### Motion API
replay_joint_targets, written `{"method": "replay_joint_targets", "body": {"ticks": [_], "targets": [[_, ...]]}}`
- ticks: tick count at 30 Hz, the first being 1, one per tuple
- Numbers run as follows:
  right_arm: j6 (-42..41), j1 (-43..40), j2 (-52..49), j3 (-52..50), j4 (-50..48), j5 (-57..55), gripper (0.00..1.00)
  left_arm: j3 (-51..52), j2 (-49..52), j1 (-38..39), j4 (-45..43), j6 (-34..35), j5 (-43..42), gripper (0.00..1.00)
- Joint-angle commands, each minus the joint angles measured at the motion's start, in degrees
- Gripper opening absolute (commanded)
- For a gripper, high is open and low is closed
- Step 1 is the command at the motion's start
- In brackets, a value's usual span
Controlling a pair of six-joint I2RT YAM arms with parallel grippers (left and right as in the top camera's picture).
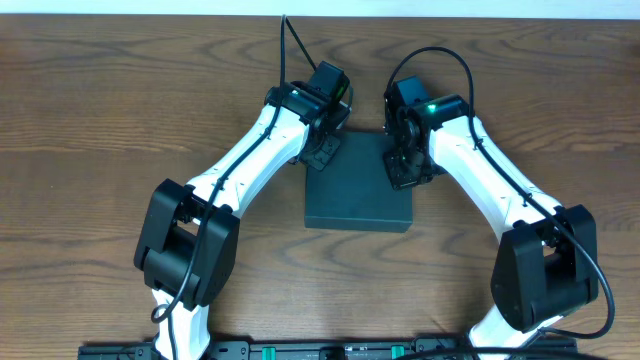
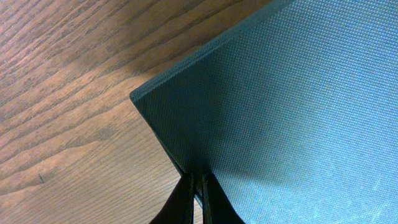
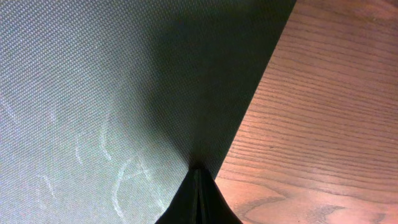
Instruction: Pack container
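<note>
L gripper (image 2: pixel 198 200) jaws nearly shut, tips at container (image 2: pixel 298 93) edge; R gripper (image 3: pixel 198 198) jaws fully shut, tips at container's opposite edge, holding nothing.

No text, label, brand or number can be read anywhere. In the right wrist view the container (image 3: pixel 93 81) bears faint pale scrawls on its top surface, but they form no legible letters.
</note>
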State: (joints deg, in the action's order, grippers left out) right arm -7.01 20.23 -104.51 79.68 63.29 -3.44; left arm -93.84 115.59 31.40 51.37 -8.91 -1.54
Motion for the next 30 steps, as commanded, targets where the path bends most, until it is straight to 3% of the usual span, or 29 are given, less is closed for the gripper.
{"method": "replay_joint_targets", "body": {"ticks": [1,3,4,7,8,9,10,11,16,20,25,30], "targets": [[-0.7,0.3,-3.7,-2.7,-2.3,0.7,0.02,0.6,2.1,-0.3,0.0,-0.5,-0.7,0.06],[-0.6,0.0,-3.7,-1.0,-2.7,0.6,0.04,0.3,0.3,-1.1,0.4,-0.4,0.0,0.12],[-0.3,-0.4,-3.7,0.5,-2.7,0.2,0.04,0.1,-1.1,-1.9,0.7,-0.2,0.8,0.28],[0.9,-1.7,-3.7,6.8,-2.7,-3.1,0.08,0.0,-5.9,-5.2,1.0,-0.1,4.1,0.60],[0.9,-2.3,-3.7,9.4,-2.7,-4.7,0.26,0.0,-7.7,-6.5,1.0,-0.1,5.2,0.73],[0.9,-2.9,-3.7,12.1,-2.7,-6.4,0.54,0.0,-9.5,-7.8,1.0,-0.1,6.0,0.85],[0.9,-3.5,-3.7,15.5,-2.6,-8.0,0.89,0.0,-11.2,-9.3,1.1,-0.1,6.4,0.98],[0.9,-4.1,-3.7,18.6,-2.6,-9.2,0.99,0.0,-13.0,-10.8,1.1,-0.1,6.5,0.99],[3.6,-8.5,-3.7,34.4,-1.1,-10.3,0.99,0.0,-20.8,-18.6,3.2,-0.1,6.6,0.99],[3.9,-13.3,-2.7,41.5,4.1,-9.1,0.99,0.1,-26.6,-23.0,6.6,2.9,6.6,0.99],[3.9,-17.2,3.6,39.3,9.1,-4.6,0.99,3.2,-37.4,-24.1,8.3,4.3,6.5,0.98],[2.6,-16.5,15.3,25.8,6.1,-5.4,0.99,13.0,-51.5,-24.0,5.2,5.4,5.8,0.98]]}}
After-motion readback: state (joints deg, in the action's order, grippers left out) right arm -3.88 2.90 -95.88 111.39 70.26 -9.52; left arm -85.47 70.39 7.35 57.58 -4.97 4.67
